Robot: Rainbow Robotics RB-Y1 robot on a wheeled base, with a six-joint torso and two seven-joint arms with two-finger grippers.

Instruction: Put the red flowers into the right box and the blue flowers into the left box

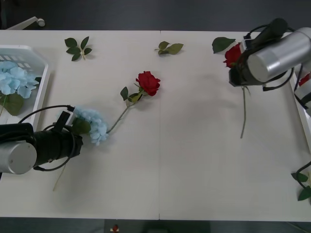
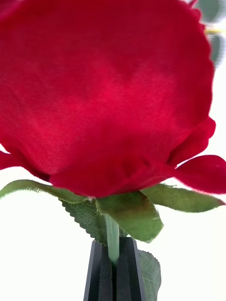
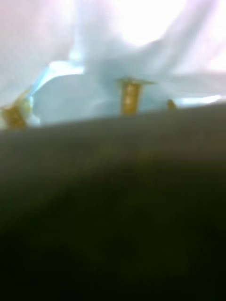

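Note:
My right gripper hovers over the table's far right, its black fingers shut on the green stem just under a red flower. That rose has its long stem trailing down toward the table. A second red flower lies mid-table. My left gripper is at the near left, pressed against a blue flower, whose pale petals sit close before the left wrist camera. The left box at the far left holds blue flowers. A pale edge of the right box shows at the right.
Flowerless leaf sprigs lie along the far side of the table, and another sits at the near right edge. The near middle of the white table is bare.

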